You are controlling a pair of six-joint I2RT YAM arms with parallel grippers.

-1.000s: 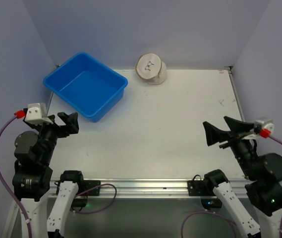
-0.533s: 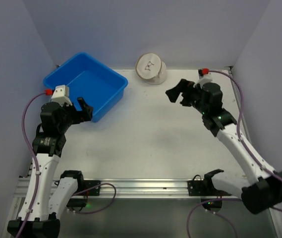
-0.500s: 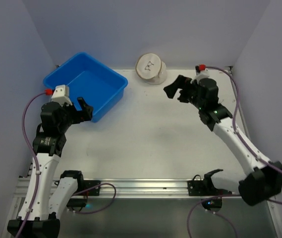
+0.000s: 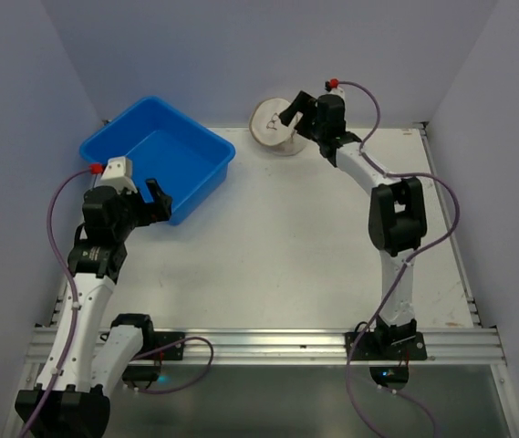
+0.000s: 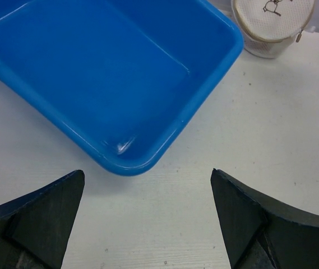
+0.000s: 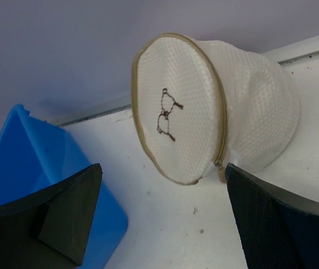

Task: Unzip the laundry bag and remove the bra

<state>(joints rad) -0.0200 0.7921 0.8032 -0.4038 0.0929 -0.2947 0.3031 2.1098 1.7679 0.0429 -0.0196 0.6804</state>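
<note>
Right pincer [image 4: 298, 115]: jaws spread wide and gripping nothing. I have it up at the far edge of the table [image 4: 286, 246], with the arm stretched out.
Laundry bag [image 6: 181, 106]: straight ahead of the right pincer, framed between its two fingers in the wrist view. I see no finger touching it there. From above the pincer overlaps the bag's right side, so I can't rule out contact.
Bag pose: a cream mesh drum lying on its side on the table, against the back wall.
Bag facing: the flat round face with the black bra mark is turned towards the right pincer and tipped a little upward and to the pincer's left.
Bag long axis: runs from that face away from the pincer and off to its right, where the mesh body slumps onto the table.
Bag seam: a tan band rings the marked face. I see a small tab at its lower edge, nearest the pincer's right finger, and I see no gap along the part of the band facing me.
Left pincer [image 5: 147, 172]: jaws wide apart as well, holding nothing, hovering over bare table.
Blue tub [image 5: 226, 56]: its near corner sits just ahead of the left pincer, between the finger lines.
Bag from the left pincer: far ahead and to its right, beyond the tub's corner and well apart from it.
</note>
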